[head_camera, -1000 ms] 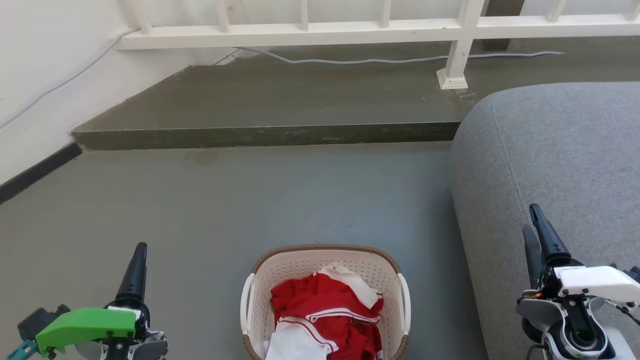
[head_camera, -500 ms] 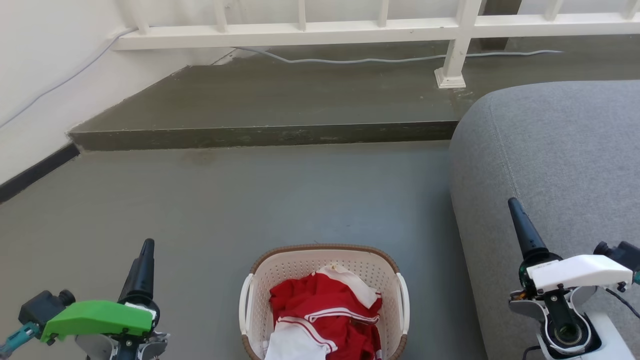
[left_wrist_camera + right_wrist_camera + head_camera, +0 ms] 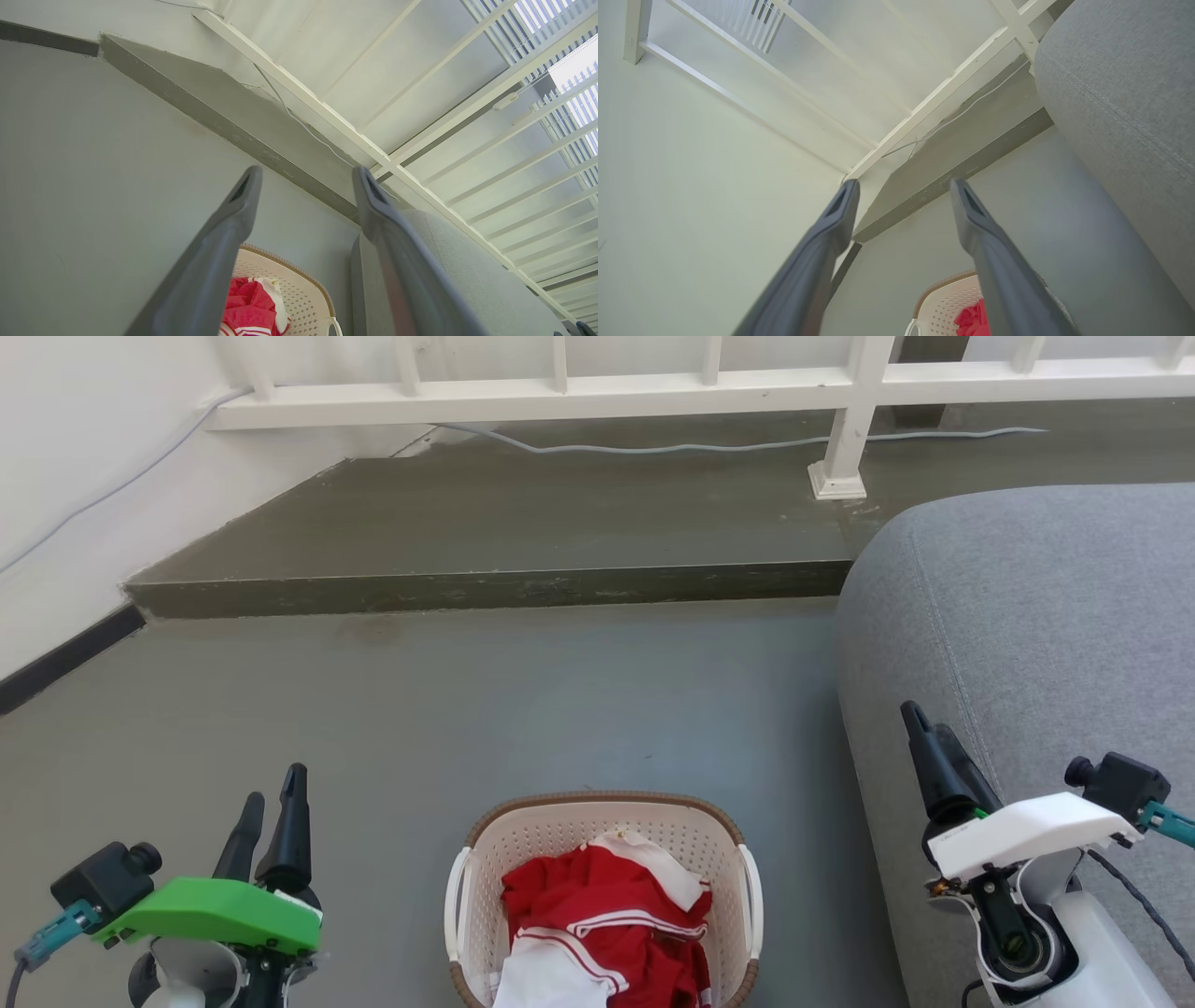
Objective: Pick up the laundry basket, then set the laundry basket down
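The laundry basket (image 3: 560,833) stands on the grey floor at the bottom centre of the head view, cream-white and perforated with a brown rim, and holds red and white clothes (image 3: 607,919). My left gripper (image 3: 275,784) is open and empty, to the left of the basket and apart from it. On the basket's right, my right gripper (image 3: 924,721) is open and empty in front of the sofa's edge. The left wrist view has the left gripper (image 3: 307,172) open, with the basket (image 3: 299,284) low between its fingers. In the right wrist view the right gripper (image 3: 904,183) is open with the basket (image 3: 945,298) at the bottom edge.
A grey sofa (image 3: 1027,616) fills the right side, close to the right arm. A raised concrete step (image 3: 495,588) crosses the floor ahead, with a white railing (image 3: 560,397) and a cable (image 3: 653,448) behind it. A white wall (image 3: 56,476) runs along the left.
The left gripper has shifted right and turned so both fingers show. The right gripper has moved left toward the basket. The basket stays in place.
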You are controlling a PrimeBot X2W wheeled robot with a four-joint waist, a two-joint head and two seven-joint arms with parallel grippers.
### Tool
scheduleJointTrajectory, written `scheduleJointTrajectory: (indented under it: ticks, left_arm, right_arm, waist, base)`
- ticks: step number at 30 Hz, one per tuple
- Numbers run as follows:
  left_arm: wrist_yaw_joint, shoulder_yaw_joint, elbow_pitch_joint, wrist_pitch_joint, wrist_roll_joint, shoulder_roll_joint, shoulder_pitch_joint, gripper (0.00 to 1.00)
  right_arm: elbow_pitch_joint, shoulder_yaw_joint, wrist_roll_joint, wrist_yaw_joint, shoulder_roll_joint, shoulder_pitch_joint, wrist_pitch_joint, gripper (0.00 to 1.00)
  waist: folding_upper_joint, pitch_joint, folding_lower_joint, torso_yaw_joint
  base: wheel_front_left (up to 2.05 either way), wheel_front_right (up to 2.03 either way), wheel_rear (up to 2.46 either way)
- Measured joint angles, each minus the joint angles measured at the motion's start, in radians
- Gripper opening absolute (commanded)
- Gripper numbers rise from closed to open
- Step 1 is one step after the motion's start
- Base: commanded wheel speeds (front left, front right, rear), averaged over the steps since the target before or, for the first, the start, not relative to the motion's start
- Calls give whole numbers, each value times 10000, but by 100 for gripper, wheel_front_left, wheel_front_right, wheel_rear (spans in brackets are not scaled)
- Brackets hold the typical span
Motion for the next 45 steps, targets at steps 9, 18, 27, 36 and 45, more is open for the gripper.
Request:
scheduleJointTrajectory:
  ticks: [9,18,27,36,45]
  left_arm:
    - [86,-48,-59,-311,1191,-100,-3,100]
    - [98,-121,-77,-566,2332,-148,-5,100]
    - [100,-119,-278,-918,3691,-163,-36,100]
    - [100,-121,-339,-1239,4913,-190,-67,100]
    - [92,-209,-380,-1547,6107,-242,-240,100]
  right_arm:
    - [42,347,-1340,-353,-79,-154,-280,100]
    - [67,552,-2368,-619,-161,-264,-579,100]
    - [58,895,-3670,-780,-165,-413,-899,100]
    - [50,1195,-4832,-884,-182,-475,-1202,100]
    - [151,1417,-5996,-1097,-228,-639,-1490,100]
  waist:
    - [0,-12,0,-47]
    - [0,-20,0,-69]
    - [0,-3,0,-92]
    - [0,31,0,-122]
    - [0,31,0,-176]
  base:
    - [0,0,0]
    - [0,0,0]
    - [0,0,0]
    - [0,0,0]
    - [0,0,0]
